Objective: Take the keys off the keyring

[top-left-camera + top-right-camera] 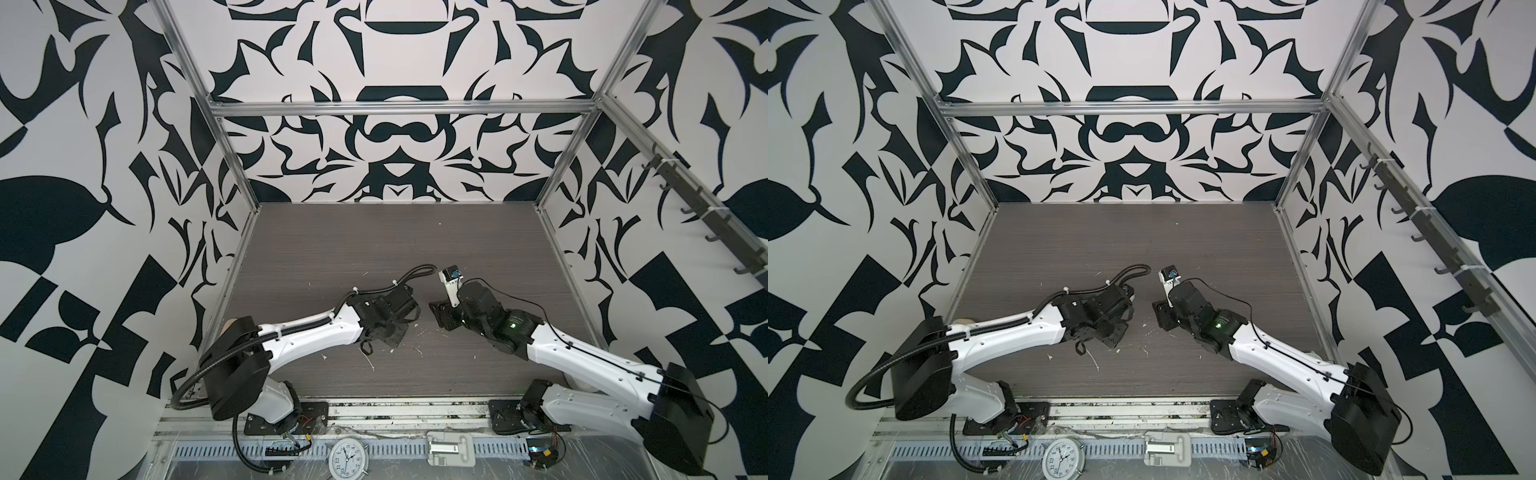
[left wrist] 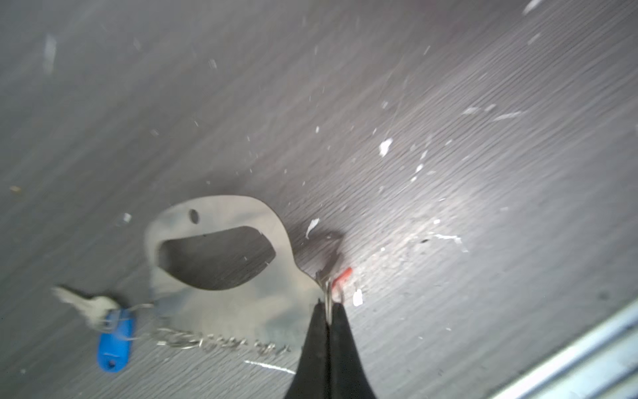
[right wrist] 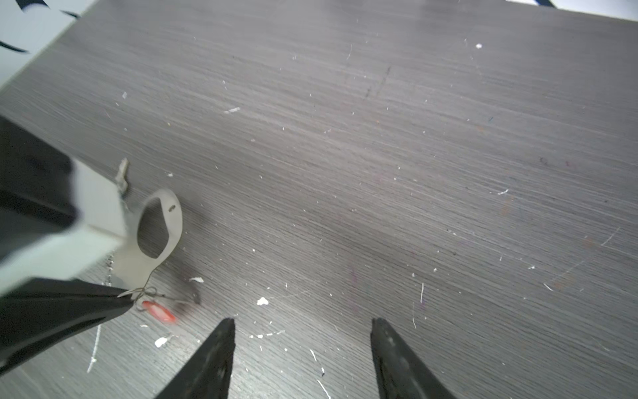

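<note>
No key looks freed: left fingers [image 2: 319, 328] clamp a small ring [image 2: 329, 297] by the red-tagged key [image 2: 343, 274] on the keyring [image 2: 224, 210], low at the desk [image 2: 448, 103], blue-tagged key [image 2: 115, 331] attached, right fingers [image 3: 214, 352] wide and empty.

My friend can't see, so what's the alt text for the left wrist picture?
The left gripper pinches shut on a small ring at the corner of the silvery keyring, a red tag just beyond it. A key with a blue tag sits at the other corner.
</note>
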You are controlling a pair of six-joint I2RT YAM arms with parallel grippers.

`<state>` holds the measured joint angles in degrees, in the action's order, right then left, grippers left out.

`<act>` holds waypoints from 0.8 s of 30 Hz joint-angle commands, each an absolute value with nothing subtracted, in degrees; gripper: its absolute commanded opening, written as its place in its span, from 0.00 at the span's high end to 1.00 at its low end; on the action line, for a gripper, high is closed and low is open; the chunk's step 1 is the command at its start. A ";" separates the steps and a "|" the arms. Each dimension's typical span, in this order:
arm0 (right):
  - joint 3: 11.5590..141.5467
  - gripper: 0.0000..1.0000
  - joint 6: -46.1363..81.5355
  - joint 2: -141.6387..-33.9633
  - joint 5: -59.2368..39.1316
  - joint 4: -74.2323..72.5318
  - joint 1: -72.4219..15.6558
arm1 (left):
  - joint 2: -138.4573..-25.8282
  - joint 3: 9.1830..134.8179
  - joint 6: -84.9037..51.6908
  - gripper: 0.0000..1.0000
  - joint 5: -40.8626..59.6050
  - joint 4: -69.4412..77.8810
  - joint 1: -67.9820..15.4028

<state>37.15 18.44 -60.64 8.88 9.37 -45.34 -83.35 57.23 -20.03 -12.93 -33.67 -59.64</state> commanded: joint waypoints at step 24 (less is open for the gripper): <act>34.55 0.08 16.04 -45.35 -6.90 -4.48 -45.04 | -55.48 53.97 -6.93 1.00 1.78 -12.25 -54.76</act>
<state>32.25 16.49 -46.39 -1.74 -2.52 -45.34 -58.15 55.07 -9.02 -1.93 -18.28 -54.87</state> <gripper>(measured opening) 0.920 0.048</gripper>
